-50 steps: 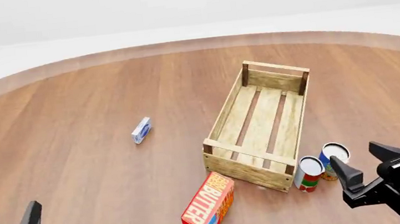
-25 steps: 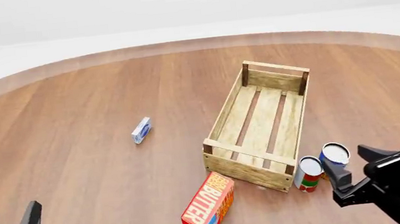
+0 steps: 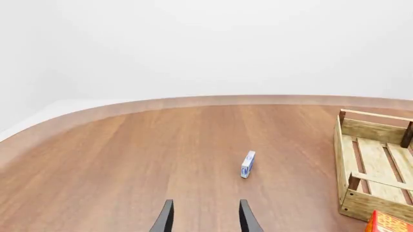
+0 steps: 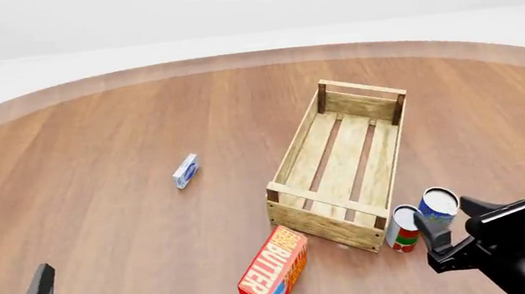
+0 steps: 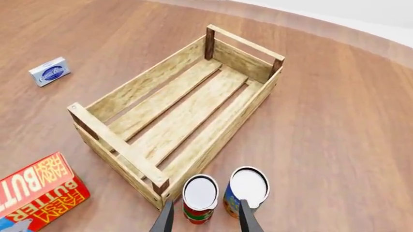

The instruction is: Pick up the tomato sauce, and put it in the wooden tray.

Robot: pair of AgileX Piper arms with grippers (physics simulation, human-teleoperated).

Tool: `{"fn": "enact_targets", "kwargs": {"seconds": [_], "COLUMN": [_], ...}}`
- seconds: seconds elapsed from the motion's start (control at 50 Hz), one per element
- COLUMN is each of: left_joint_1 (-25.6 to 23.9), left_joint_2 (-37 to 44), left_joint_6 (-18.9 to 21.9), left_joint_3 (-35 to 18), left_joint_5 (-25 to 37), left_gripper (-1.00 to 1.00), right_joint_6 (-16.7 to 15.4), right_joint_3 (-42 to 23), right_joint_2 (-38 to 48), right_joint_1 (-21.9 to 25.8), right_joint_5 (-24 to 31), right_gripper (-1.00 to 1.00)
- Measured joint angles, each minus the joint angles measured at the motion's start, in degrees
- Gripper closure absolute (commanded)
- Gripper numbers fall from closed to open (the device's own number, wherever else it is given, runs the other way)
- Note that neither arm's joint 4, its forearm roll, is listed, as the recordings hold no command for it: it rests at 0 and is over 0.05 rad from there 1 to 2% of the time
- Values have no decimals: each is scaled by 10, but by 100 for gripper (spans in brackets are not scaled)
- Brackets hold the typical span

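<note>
The tomato sauce [image 4: 404, 229] is a small can with a red, white and green label. It stands upright just outside the near right corner of the wooden tray [image 4: 328, 201]. In the right wrist view the can [image 5: 200, 197] sits next to the tray's corner post [image 5: 159, 184]. My right gripper [image 4: 454, 223] is open, close in front of both cans, and its fingers [image 5: 243, 212] reach towards the sauce can without touching it. My left gripper [image 4: 6, 292] is open and empty at the near left, and its fingers also show in the left wrist view [image 3: 167, 216].
A blue-labelled can [image 4: 437, 206] stands touching or nearly touching the sauce can on its right [image 5: 247, 190]. A red butter box [image 4: 273, 272] lies in front of the tray's near left corner. A small blue-and-white box [image 4: 185, 171] lies at mid table.
My right gripper has moved left and nearer to the two cans. The left arm, the cans and the tray have not moved.
</note>
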Motion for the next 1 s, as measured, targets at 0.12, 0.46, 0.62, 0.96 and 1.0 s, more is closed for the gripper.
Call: {"fn": "enact_targets", "kwargs": {"seconds": [0.12,0.46,0.62,0.96,1.0], "left_joint_1": [0,0,0,0,0], "left_joint_2": [0,0,0,0,0], "left_joint_6": [0,0,0,0,0], "left_joint_3": [0,0,0,0,0], "left_joint_5": [0,0,0,0,0], "left_gripper": [-100,-100,-100,-100,-100], "right_joint_6": [3,9,11,16,18], "right_joint_3": [4,14,18,26,27], "right_joint_2": [15,54,71,108,118], "right_joint_1": [0,0,-1,-2,-2], "right_joint_5": [-17,-61,-79,-120,-130], "right_gripper": [-100,-100,-100,-100,-100]}}
